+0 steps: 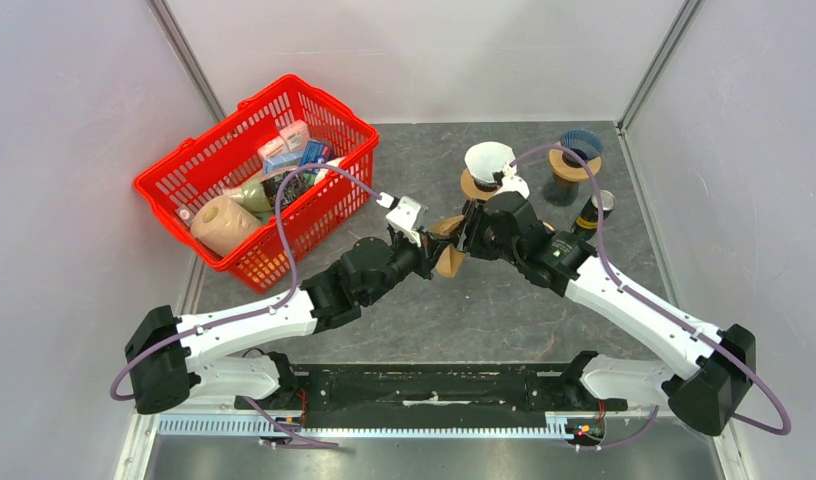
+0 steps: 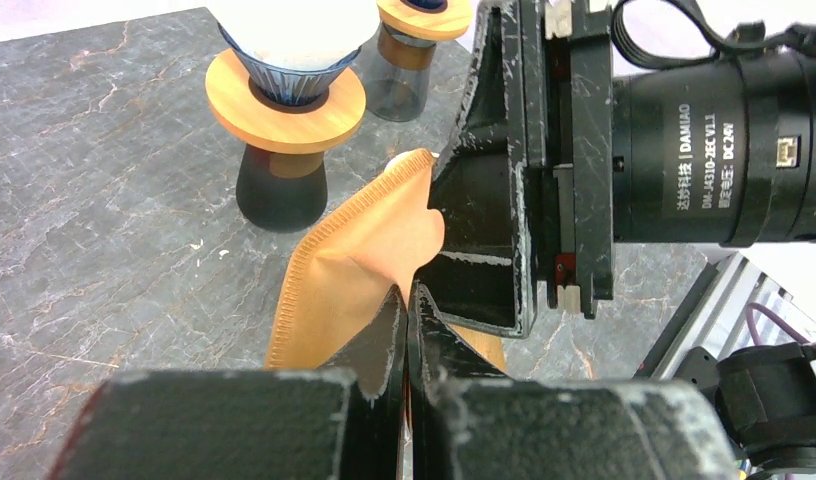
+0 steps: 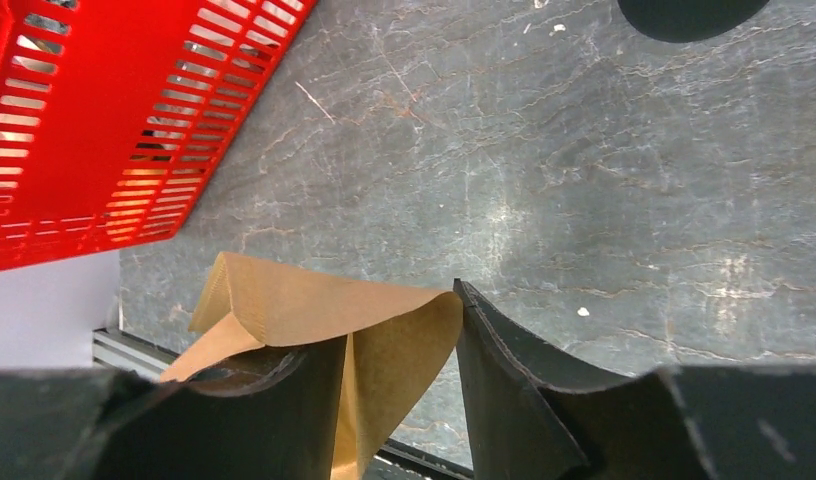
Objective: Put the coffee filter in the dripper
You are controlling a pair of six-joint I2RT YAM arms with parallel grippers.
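Near the middle of the table (image 1: 484, 320), the two arms meet over a brown coffee filter (image 1: 446, 252), which hangs off the surface between them. The left gripper (image 1: 436, 256) is pinched tight on the paper. In its own wrist view the two fingers (image 2: 384, 340) press together with the filter (image 2: 354, 250) rising out of them, its crimped seam edge facing the far left. The right gripper (image 1: 462, 240) comes in from the other side with its jaws about half apart. In its wrist view the filter (image 3: 314, 305) drapes over one finger (image 3: 284, 400) and into the gap, and its folded corner just touches the other finger (image 3: 504, 370). The paper is not clamped there.

Toward the far edge, just beyond the grippers, a dripper (image 1: 487, 165) with a wooden collar stands on a dark glass base, and white paper already lines its cone. A second dripper (image 1: 579, 148), blue with its own wooden collar, stands near the far right corner. A small dark can (image 1: 596, 212) stands just in front of it by the right edge. A red basket (image 1: 214, 130) holding a paper roll and some boxes fills the far left corner.
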